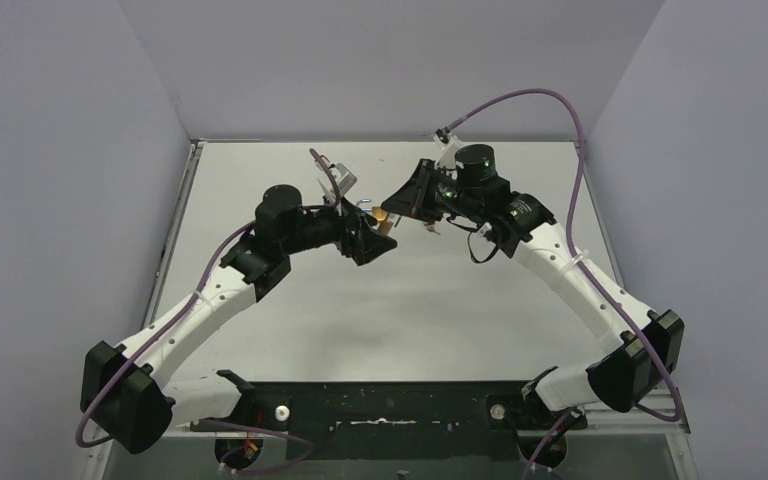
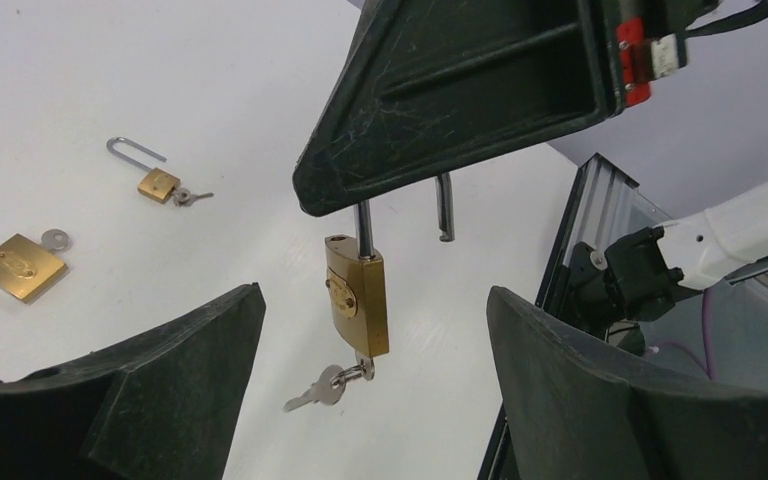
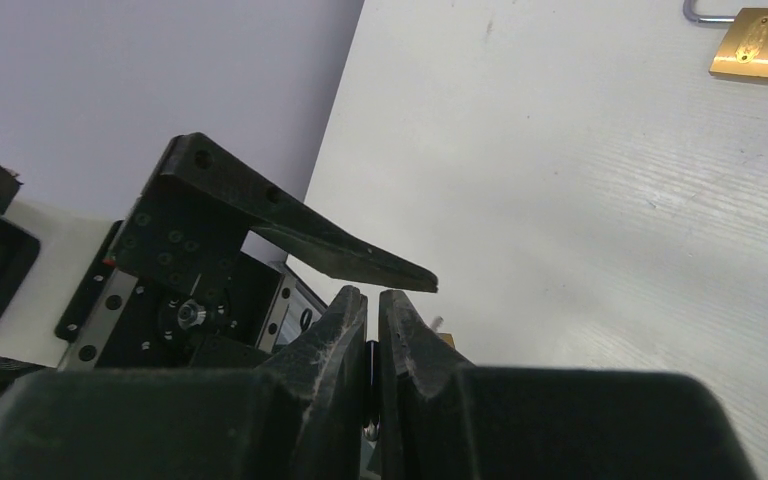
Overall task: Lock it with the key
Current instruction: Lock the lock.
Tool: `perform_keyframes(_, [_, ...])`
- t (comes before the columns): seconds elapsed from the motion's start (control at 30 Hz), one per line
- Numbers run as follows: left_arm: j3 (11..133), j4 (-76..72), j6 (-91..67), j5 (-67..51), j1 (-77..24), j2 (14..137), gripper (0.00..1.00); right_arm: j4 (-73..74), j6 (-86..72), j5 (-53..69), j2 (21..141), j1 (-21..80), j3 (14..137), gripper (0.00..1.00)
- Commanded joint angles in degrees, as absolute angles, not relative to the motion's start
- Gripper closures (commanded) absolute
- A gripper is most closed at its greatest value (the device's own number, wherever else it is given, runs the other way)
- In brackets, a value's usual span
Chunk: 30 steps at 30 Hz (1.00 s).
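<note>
While my right gripper (image 3: 373, 300) clamps the padlock (image 2: 358, 305) by its shackle (image 2: 364, 230), my wide-open left gripper (image 1: 380, 240) must next catch the dangling key (image 2: 312, 393).

The left arm (image 1: 200, 310) and the right arm (image 1: 580, 280) bend inward, tips almost meeting. The left gripper (image 2: 372, 300) has its fingers wide apart; the right gripper (image 3: 372, 296) is pinched together.

Soft overhead light is washing the matte white tabletop (image 1: 440, 300) evenly; the hanging brass padlock (image 2: 358, 300) is glinting faintly.
</note>
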<state>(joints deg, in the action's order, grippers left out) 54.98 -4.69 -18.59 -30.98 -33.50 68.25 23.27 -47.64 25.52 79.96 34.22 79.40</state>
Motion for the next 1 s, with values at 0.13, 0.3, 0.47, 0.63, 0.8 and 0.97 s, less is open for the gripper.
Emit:
perform_keyframes(0.13, [58.04, 1.91, -13.11, -33.08, -34.37, 70.21, 0.29, 19.77, -48.16, 27.72, 79.81, 34.54, 83.16, 1.0])
perform_keyframes(0.3, [57.2, 1.99, -12.55, -32.87, -34.37, 70.66, 0.33, 19.44, -48.07, 28.5, 80.17, 34.58, 83.66, 1.0])
perform_keyframes(0.47, [56.93, -1.27, -13.42, -32.68, -34.37, 71.09, 0.35, 19.35, -48.07, 29.05, 80.33, 34.63, 83.58, 1.0])
perform_keyframes(0.63, [58.03, -2.16, -13.54, -33.0, -34.37, 72.1, 0.41, 19.41, -47.99, 29.3, 80.49, 34.58, 83.58, 1.0])
perform_keyframes(0.8, [59.19, -1.86, -13.21, -35.33, -34.37, 73.12, 0.78, 19.42, -48.0, 29.44, 80.52, 34.63, 83.47, 1.0])
perform_keyframes(0.97, [58.6, -4.18, -14.3, -38.9, -34.37, 73.37, 1.0, 19.47, -47.88, 29.94, 80.89, 34.72, 83.24, 1.0])
